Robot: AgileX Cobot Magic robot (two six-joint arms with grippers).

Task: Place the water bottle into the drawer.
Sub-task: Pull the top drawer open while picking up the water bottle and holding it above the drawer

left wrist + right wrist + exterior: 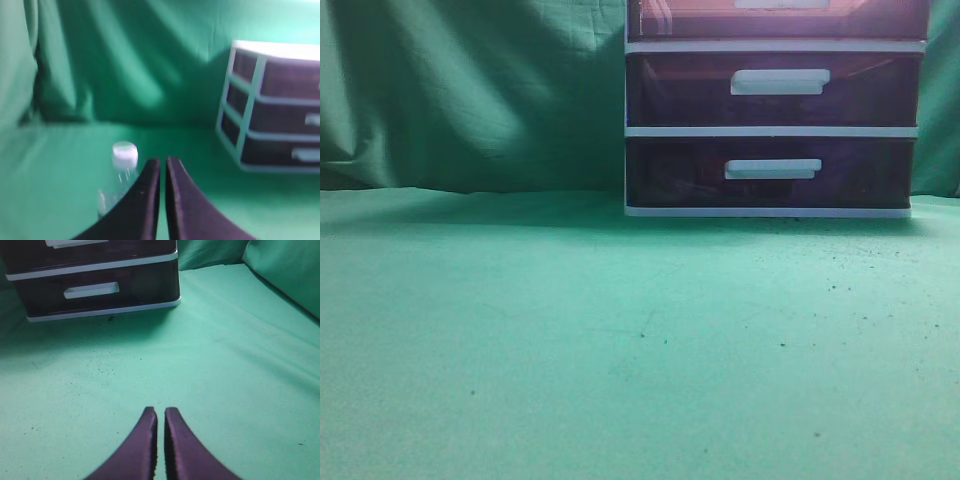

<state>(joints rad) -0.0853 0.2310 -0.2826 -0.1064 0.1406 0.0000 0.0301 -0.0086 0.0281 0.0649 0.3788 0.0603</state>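
White-framed drawer unit [772, 110] standing on the green cloth-covered table [570, 340], against a draped green backdrop [470, 90]; all positions below are given relative to this unit. The exterior view shows three dark translucent drawers stacked in the frame: the top drawer [780, 18] is cut off by the upper edge, with only the lower rim of its white handle visible, and its front sits flush with the middle drawer [775, 90] and bottom drawer [770, 172] beneath it. The water bottle [120, 172], clear with a white cap, stands upright on the table well to the left of the unit, as seen in the left wrist view, partly hidden behind the left gripper [163, 165]. That gripper has its dark fingers pressed almost together with only a thin slit between them, holding nothing. The right gripper [160, 415] hangs over bare table in front of the unit, its fingers likewise nearly touching and empty.
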